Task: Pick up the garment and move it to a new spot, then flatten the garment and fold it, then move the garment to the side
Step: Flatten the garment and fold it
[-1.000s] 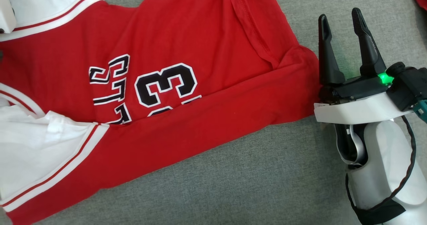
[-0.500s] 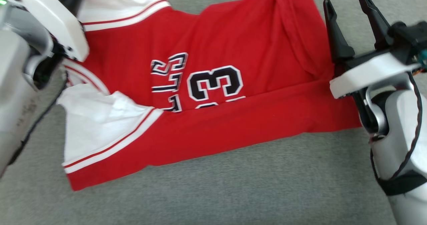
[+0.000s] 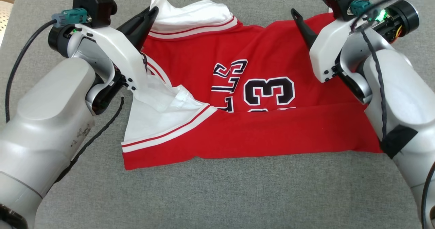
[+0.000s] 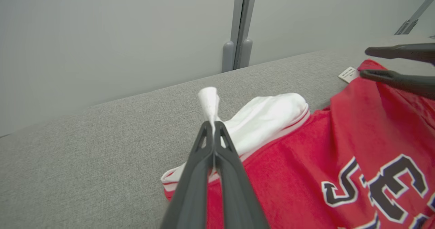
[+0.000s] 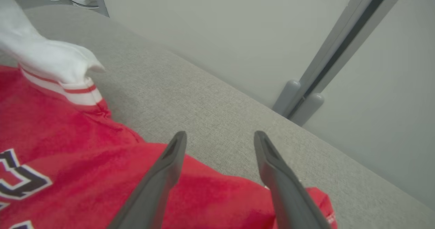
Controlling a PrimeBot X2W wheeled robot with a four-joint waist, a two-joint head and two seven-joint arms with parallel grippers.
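The garment [image 3: 272,130], a red jersey with white sleeves and a black-and-white number ending in 3 on it, lies spread across the middle of the grey fabric surface [image 3: 217,195]; its near edge is folded up in a long red band that covers the bottom of the print; the hem end lies toward the robot's right and the sleeves toward its left. The left tool [image 3: 154,10] is pinched tight on the far white sleeve [image 3: 193,16]; in the left wrist view its two dark fingers [image 4: 200,174] meet with no gap, and a small peak of white cloth stands up past their tips; the sleeve rises off the surface there while the rest of the jersey lies flat. The near sleeve [image 3: 159,120] lies crumpled beside the left wrist, its red-striped cuff turned toward the robot. The right tool [image 5: 220,135] stands wide with nothing between its fingers; it is at the far hem corner (whether it touches the cloth I cannot tell); one finger is over red cloth and the other near the corner's edge. A small white label [image 4: 348,74] lies at that corner; a pale wall [image 4: 102,35] with a grey post [image 4: 239,25] stands behind the surface.
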